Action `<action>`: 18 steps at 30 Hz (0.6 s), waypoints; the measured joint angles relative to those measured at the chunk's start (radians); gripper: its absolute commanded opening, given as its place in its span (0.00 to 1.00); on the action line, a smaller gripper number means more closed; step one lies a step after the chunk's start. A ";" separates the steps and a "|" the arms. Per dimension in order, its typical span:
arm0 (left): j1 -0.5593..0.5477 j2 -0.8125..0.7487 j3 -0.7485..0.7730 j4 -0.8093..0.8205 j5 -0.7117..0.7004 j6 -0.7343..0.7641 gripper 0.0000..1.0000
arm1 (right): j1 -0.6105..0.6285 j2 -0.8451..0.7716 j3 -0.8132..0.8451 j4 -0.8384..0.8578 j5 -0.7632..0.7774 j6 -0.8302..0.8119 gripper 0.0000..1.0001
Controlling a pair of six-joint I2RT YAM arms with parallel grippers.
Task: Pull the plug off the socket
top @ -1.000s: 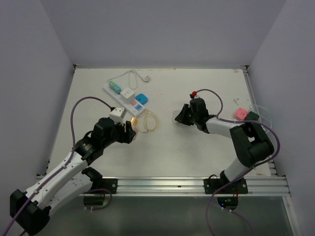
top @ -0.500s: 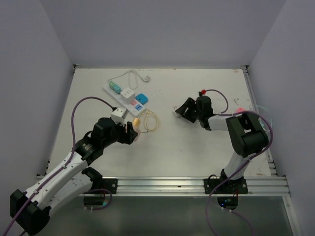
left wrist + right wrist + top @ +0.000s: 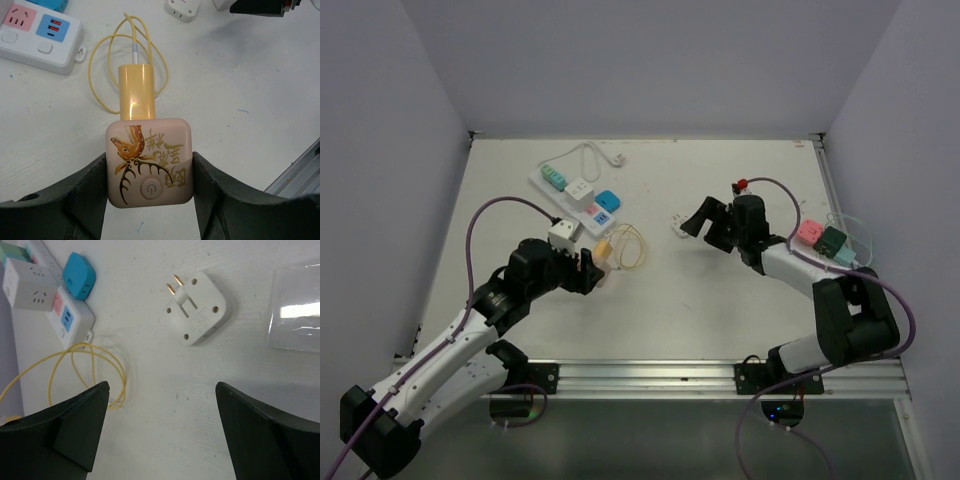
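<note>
Left wrist view: socket [image 3: 40,37] cropped at top-left edge, white plug [image 3: 183,7] clipped at top. Right wrist view: clear sheet [image 3: 295,305] cut off at right.

Pale pink cube [image 3: 149,162] has a gold deer print, charger [image 3: 135,92] is yellow, socket [image 3: 37,32] is white with pink and blue faces.
</note>
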 measured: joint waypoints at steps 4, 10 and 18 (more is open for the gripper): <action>0.000 0.000 -0.003 0.018 0.029 0.000 0.00 | 0.006 -0.092 -0.014 -0.001 -0.069 -0.003 0.91; 0.000 -0.008 -0.034 0.084 0.093 -0.013 0.00 | 0.125 -0.158 -0.030 0.008 -0.135 0.041 0.92; 0.000 -0.013 -0.038 0.118 0.132 -0.014 0.00 | 0.315 -0.198 -0.030 0.078 -0.134 0.159 0.92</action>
